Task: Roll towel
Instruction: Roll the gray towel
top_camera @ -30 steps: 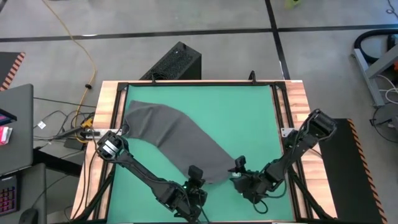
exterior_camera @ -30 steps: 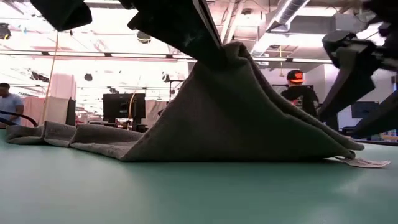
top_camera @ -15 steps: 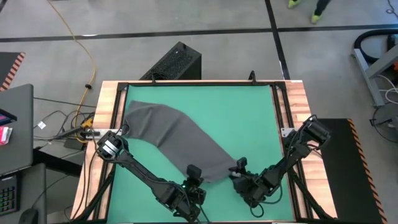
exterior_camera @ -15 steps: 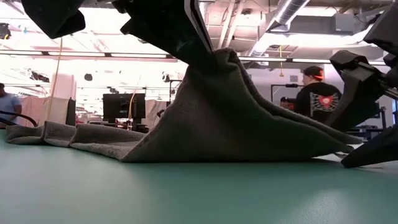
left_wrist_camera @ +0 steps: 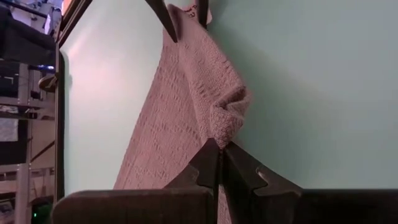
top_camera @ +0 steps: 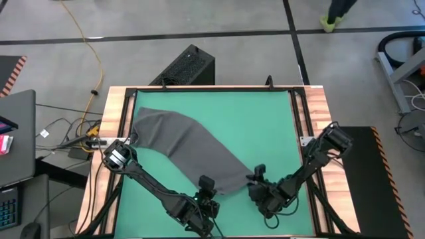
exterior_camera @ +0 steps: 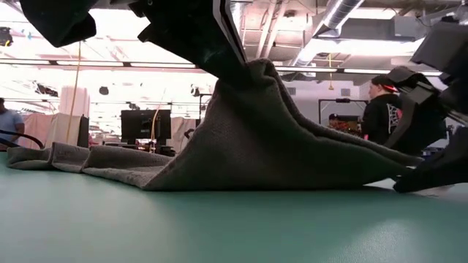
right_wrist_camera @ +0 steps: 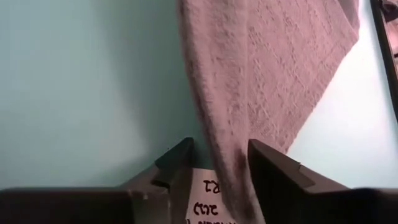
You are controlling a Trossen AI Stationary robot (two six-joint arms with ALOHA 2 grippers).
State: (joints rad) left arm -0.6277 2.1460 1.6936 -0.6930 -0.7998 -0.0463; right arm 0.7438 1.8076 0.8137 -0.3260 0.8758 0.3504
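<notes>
The dark grey towel (top_camera: 179, 143) lies slantwise on the green mat, from the far left toward the near middle. Its far end lies flat on the mat (exterior_camera: 51, 157). Its near end rises into a tent-like peak (exterior_camera: 252, 73). My left gripper (top_camera: 208, 187) is shut on that peak. My right gripper (top_camera: 255, 178) is open and low at the towel's near right corner. In the right wrist view its fingers stand on either side of the corner (right_wrist_camera: 227, 168), with the white tag (right_wrist_camera: 208, 193) under them. I cannot tell whether they touch it. My left gripper pinches a bunched fold of the towel's near edge (left_wrist_camera: 227, 127) between its two fingers; the number of layers does not show. The fingers come slanting down from above and from the near side. The held part is lifted off the mat, and the cloth slopes down from it to the table on both sides.
Black rails (top_camera: 119, 133) frame the green mat (top_camera: 265, 126), which is bare on the far right. A black box (top_camera: 186, 66) stands beyond the far edge. A person (exterior_camera: 380, 109) stands in the room behind the table.
My right gripper has come down and toward the towel's near right corner; its finger now covers the white tag that showed on the mat before. My left gripper keeps the peak of cloth lifted.
</notes>
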